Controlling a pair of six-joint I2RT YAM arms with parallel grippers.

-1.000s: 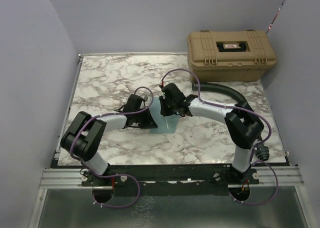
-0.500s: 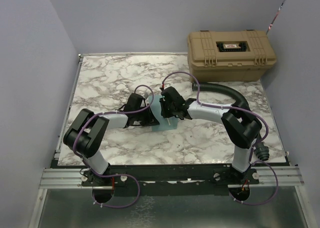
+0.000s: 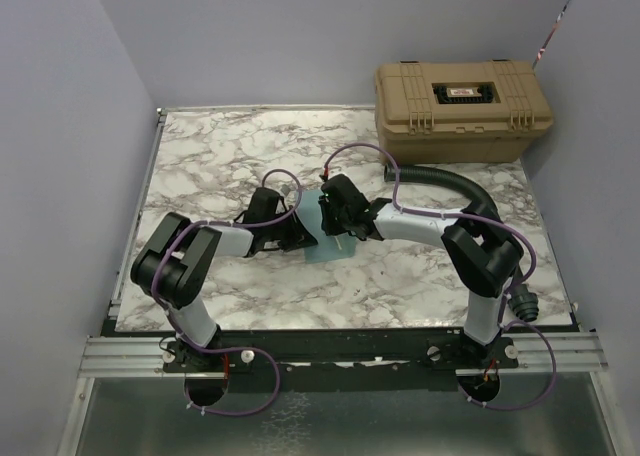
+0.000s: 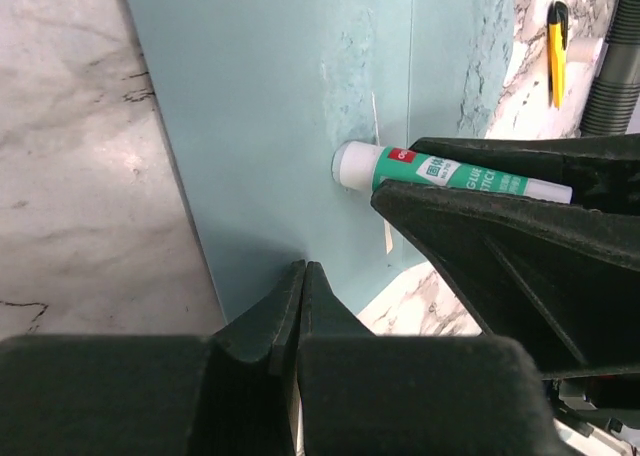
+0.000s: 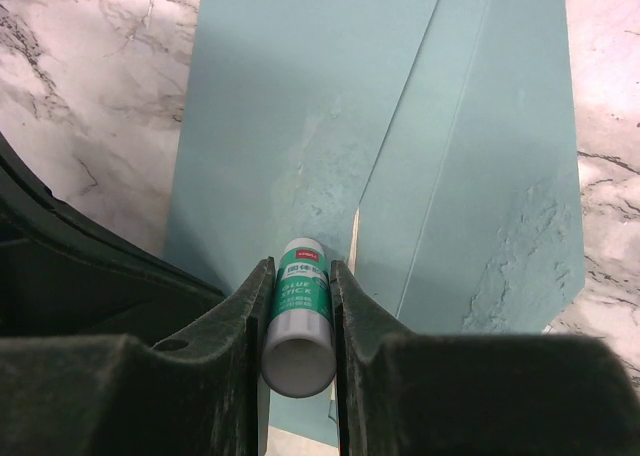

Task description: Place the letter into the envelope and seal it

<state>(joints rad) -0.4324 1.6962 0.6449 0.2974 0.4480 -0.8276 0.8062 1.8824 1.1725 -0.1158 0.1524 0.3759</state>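
Note:
The teal envelope (image 3: 328,248) lies flat on the marble table between my two arms. My right gripper (image 5: 298,266) is shut on a green and white glue stick (image 5: 298,316). The stick's tip rests on the envelope (image 5: 280,106) beside the edge of the flap, where the paper looks smeared. My left gripper (image 4: 303,268) is shut with nothing in it, its tips down on the envelope (image 4: 260,106) near its edge, close to the glue stick (image 4: 440,174). The letter is hidden; a thin cream sliver (image 5: 354,238) shows at the flap's edge.
A tan hard case (image 3: 462,96) stands at the back right. A black corrugated hose (image 3: 440,176) curves from beside it under the right arm. A yellow and black tool (image 4: 556,51) lies on the marble beyond the envelope.
Both grippers have shifted slightly over the envelope, the left one drawing toward its far left part. The right still holds the glue stick against the paper.

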